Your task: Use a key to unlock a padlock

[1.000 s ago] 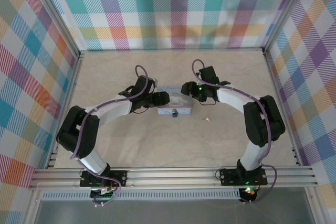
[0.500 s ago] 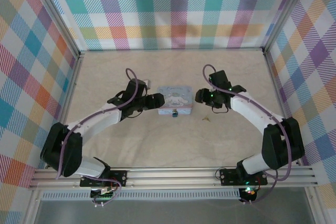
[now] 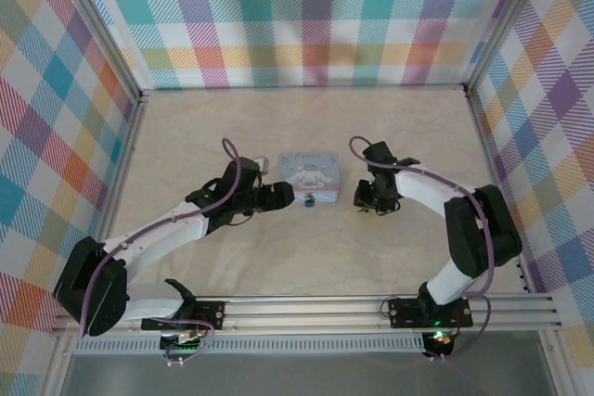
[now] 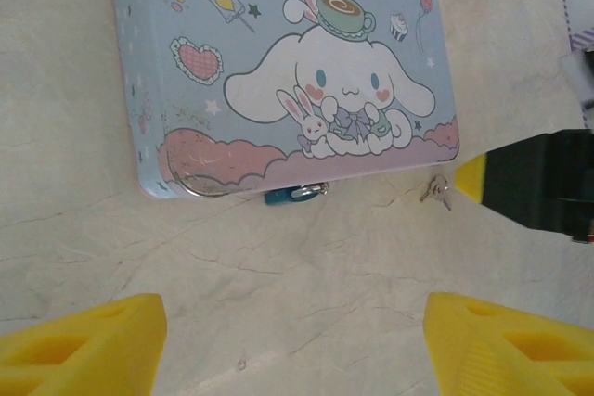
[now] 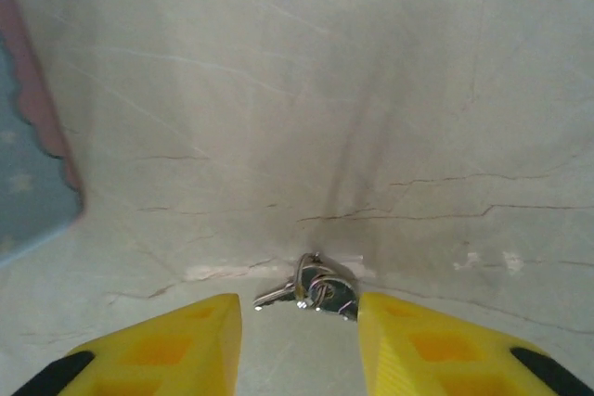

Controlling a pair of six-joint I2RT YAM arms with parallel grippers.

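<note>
The padlock [image 4: 295,194], small and teal with a silver shackle, hangs at the near edge of the light-blue cartoon box [image 4: 278,71]; from above the padlock [image 3: 309,199] sits just right of my left gripper [image 3: 290,198]. My left gripper [image 4: 292,350] is open, short of the padlock, holding nothing. The key [image 5: 311,289] is a small silver bunch on a ring, lying flat on the table. My right gripper [image 5: 299,331] is lowered over it, jaws apart, one yellow fingertip [image 5: 408,340] close beside the keys. In the left wrist view the key [image 4: 436,190] lies right of the padlock.
The pale marble-patterned tabletop [image 3: 306,248] is walled by plaid panels at the back [image 3: 306,16] and sides. The box [image 3: 311,173] stands mid-table between both arms. A metal rail [image 3: 297,308] runs along the near edge.
My right gripper came down and toward the key, and its jaws narrowed around it. My left arm drew back and higher, its gripper still wide and aimed at the padlock.
</note>
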